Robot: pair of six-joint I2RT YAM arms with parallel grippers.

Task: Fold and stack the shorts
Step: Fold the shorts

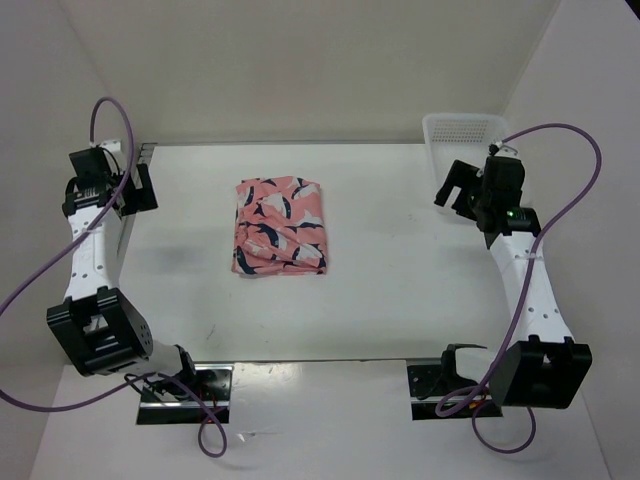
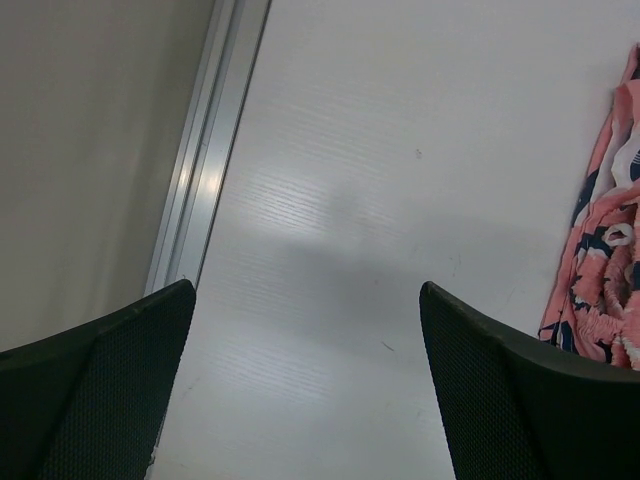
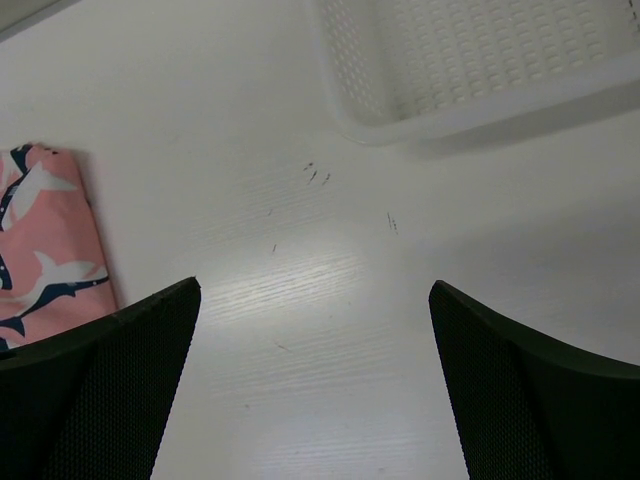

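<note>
The salmon-pink shorts (image 1: 279, 227) with navy-and-white shark shapes lie folded into a rough square at the middle of the table. Their edge shows at the right of the left wrist view (image 2: 605, 260) and at the left of the right wrist view (image 3: 45, 250). My left gripper (image 1: 138, 188) is open and empty at the table's far left, well apart from the shorts. My right gripper (image 1: 455, 187) is open and empty at the far right, next to the basket. In both wrist views only bare table lies between the fingers.
A white mesh basket (image 1: 463, 137) stands at the back right corner; its rim shows in the right wrist view (image 3: 470, 110). An aluminium rail (image 2: 205, 160) runs along the table's left edge. White walls close the table on three sides.
</note>
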